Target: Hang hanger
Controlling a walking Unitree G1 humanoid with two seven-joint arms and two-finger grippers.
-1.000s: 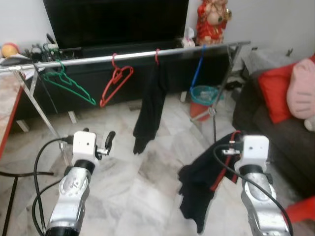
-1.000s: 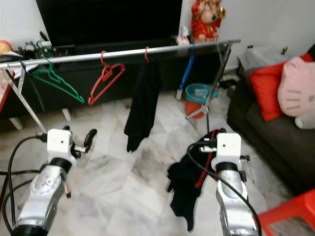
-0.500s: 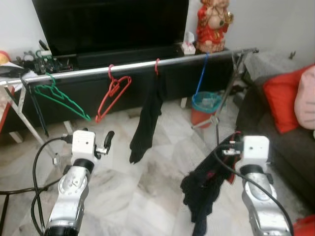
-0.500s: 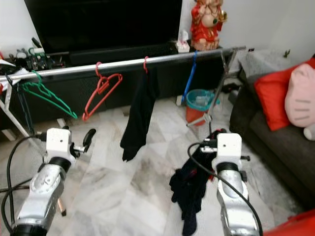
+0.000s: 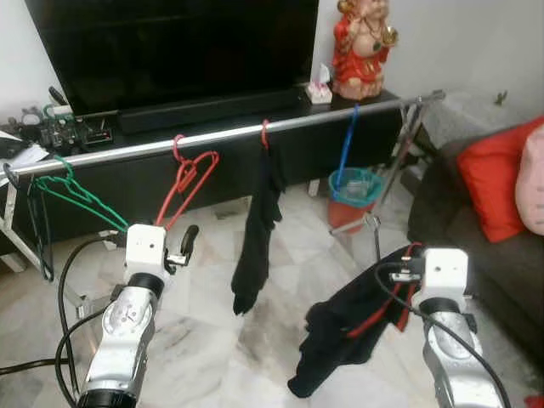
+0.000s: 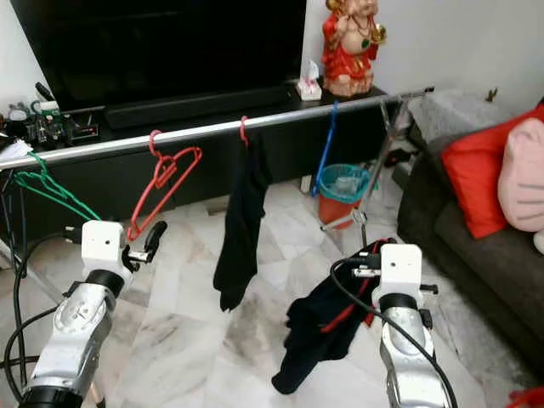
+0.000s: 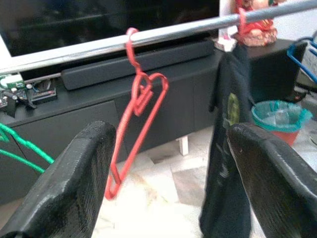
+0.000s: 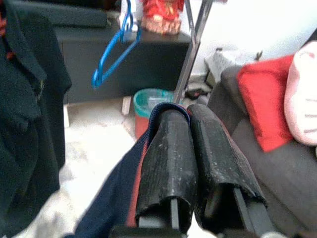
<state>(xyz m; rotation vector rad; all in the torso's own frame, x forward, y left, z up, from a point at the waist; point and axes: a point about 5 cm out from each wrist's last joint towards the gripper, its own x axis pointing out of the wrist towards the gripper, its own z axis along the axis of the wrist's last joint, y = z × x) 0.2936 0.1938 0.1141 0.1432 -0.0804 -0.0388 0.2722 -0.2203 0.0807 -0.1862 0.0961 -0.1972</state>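
A silver rail (image 5: 221, 136) runs across the room from the far left to a stand (image 5: 399, 144) at the right, over a pale marble floor (image 5: 212, 340). On the rail hang, from left to right, a green hanger (image 5: 72, 194), a red hanger (image 5: 185, 183), a black shirt (image 5: 257, 229) on a red hook, and a blue hanger (image 5: 344, 149). Behind the rail stands a low black cabinet (image 5: 212, 166) with a big dark TV (image 5: 170, 42) and a soundbar (image 5: 212, 109) on it; a clutter of small things lies at its left end, and a red figurine (image 5: 361, 47) and a small tissue box (image 5: 320, 92) stand at its right end. A teal bin (image 5: 353, 189) stands on the floor past the blue hanger. At the right is a dark sofa (image 5: 459, 221) with a red cushion (image 5: 493, 178) and a pink one (image 6: 523, 174) beside it. The left gripper (image 7: 168, 188) is raised in the near left with its fingers (image 7: 74, 183) wide apart and nothing between them, pointing toward the red hanger and the black shirt. The right gripper (image 8: 190, 153), near right, has its fingers pressed together on the red-trimmed edge of a dark garment (image 5: 340, 340); the garment droops to the left of the gripper, well short of the rail, with its lower end hanging just above the floor.
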